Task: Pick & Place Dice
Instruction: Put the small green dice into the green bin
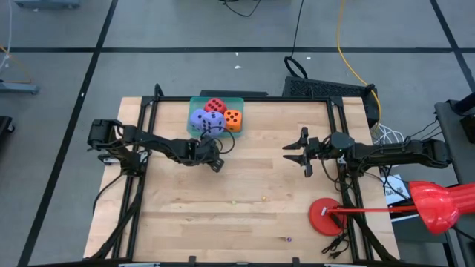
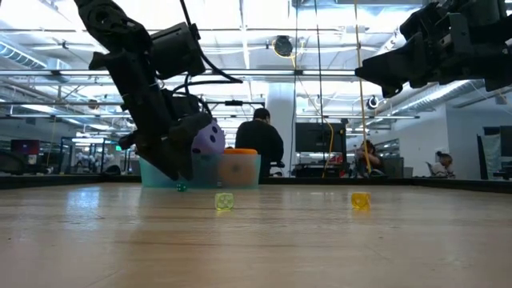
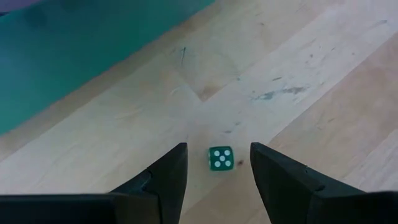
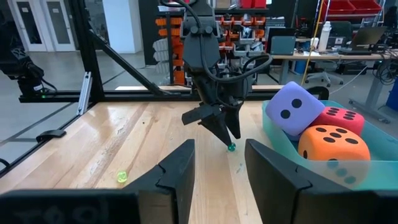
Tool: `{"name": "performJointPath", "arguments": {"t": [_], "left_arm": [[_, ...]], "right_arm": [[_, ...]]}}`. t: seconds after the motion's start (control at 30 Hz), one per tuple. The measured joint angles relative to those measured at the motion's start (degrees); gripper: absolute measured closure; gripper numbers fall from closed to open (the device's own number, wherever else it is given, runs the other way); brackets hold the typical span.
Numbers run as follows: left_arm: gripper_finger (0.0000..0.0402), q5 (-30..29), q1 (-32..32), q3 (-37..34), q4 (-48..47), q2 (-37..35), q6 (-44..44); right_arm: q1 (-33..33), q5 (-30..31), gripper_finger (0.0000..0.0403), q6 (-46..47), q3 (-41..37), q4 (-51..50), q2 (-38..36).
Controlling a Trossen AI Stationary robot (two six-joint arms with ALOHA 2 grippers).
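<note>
A teal tray [image 1: 194,101] at the table's far edge holds soft dice: red [image 1: 216,105], orange [image 1: 233,119] and purple-blue [image 1: 205,121]. In the right wrist view they are piled in it, purple [image 4: 297,109] on top. My left gripper [image 3: 217,150] is open just in front of the tray, tips down at the tabletop. A tiny green die [image 3: 221,158] showing five white pips lies on the wood between its fingers, a gap on each side. My right gripper [image 1: 293,154] is open and hangs in the air right of centre, pointing at the left one.
Two more tiny dice lie on the wood nearer the front, one yellow-green [image 2: 224,201] and one yellow-orange [image 2: 361,200]. A red disc [image 1: 326,215] and a red cone-shaped thing [image 1: 438,204] sit at the table's right near corner. People sit in the room behind.
</note>
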Motion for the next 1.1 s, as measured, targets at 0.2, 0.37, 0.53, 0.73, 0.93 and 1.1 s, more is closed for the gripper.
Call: {"name": "performJointPath", "arguments": {"t": [0.2, 0.37, 0.53, 0.73, 0.93, 1.1], "left_arm": [[0.0215, -0.94, -0.02, 0.00, 0.04, 0.00, -0.85], [0.0215, -1.81, -0.43, 0.00, -0.33, 0.00, -1.27], [0.0215, -1.95, -0.52, 0.00, -0.40, 0.02, -1.51], [0.0215, -2.45, -0.52, 0.00, -0.42, 0.02, -1.49], [0.0215, -2.84, -0.56, 0.00, -0.10, 1.71, -1.51], [0.0215, -1.59, -0.57, 0.00, 2.04, 2.73, -1.45]], "right_arm": [[-0.01, 0.00, 0.0273, 0.00, 0.00, -0.03, 0.00], [-0.01, 0.00, 0.0273, 0.00, 0.01, -0.02, 0.00], [-0.02, 0.00, 0.0273, 0.00, 0.01, 0.00, 0.00], [0.00, 0.00, 0.0273, 0.00, 0.01, 0.00, 0.00], [-0.01, -0.01, 0.0273, 0.00, 0.02, 0.00, 0.00], [-0.01, 0.00, 0.0273, 0.00, 0.06, -0.09, 0.00]]}}
